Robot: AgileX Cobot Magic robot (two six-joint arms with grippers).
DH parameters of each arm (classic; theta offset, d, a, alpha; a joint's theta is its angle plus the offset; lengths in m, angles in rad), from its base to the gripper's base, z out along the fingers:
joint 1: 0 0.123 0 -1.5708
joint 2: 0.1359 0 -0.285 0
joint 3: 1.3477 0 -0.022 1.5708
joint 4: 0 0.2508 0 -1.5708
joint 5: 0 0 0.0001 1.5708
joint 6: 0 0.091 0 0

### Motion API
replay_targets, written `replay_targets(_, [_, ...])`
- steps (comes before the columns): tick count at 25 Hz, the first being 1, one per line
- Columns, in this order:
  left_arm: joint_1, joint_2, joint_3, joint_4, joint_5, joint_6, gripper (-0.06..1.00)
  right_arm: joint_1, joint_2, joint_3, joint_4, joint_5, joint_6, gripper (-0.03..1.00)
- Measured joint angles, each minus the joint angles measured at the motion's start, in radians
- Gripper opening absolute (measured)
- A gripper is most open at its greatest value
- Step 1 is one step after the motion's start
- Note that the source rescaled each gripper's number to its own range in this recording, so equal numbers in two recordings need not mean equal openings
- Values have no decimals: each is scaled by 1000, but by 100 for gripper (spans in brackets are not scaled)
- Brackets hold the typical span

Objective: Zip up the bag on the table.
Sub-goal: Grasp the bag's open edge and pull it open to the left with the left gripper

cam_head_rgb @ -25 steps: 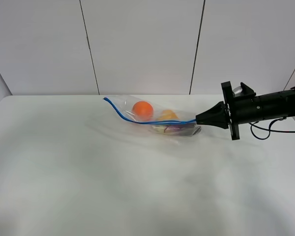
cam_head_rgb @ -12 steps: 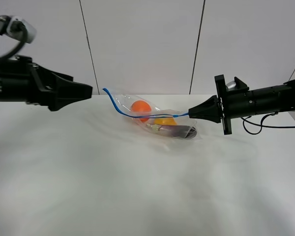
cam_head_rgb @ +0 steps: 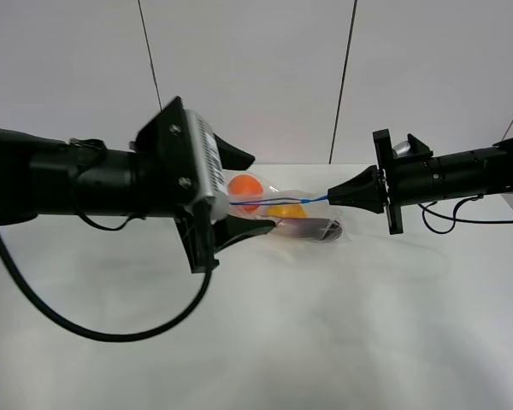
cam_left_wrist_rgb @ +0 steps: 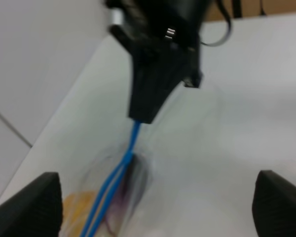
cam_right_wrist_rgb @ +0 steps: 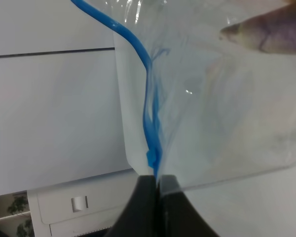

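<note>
Right gripper (cam_head_rgb: 332, 197) is pinched tight on the end of the blue zipper strip (cam_head_rgb: 295, 202). Left gripper (cam_head_rgb: 262, 191) gapes wide, straddling the bag (cam_head_rgb: 312, 226) by the table's (cam_head_rgb: 325, 325) far edge. The danger: it bites loose plastic or the orange (cam_head_rgb: 244, 191), and the seal skips.

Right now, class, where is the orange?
In the exterior high view, the orange sits inside the bag near the middle, framed by the open left gripper, with the yellow pear just to its right.
</note>
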Motion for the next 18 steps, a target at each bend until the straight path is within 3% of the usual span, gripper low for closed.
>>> replay_targets(5, [-65,140,-110,-4,-50,28,98,0,0,0,-6,0,3,0])
replay_targets(11, [-74,266,-276,-7,-170,34,92,0,0,0,-6,0,7,0])
replay_targets(14, [-104,291,-299,-8,-287,34,90,0,0,0,-6,0,11,0])
replay_targets(18, [-168,299,-300,-8,-342,34,89,0,0,0,-6,0,12,0])
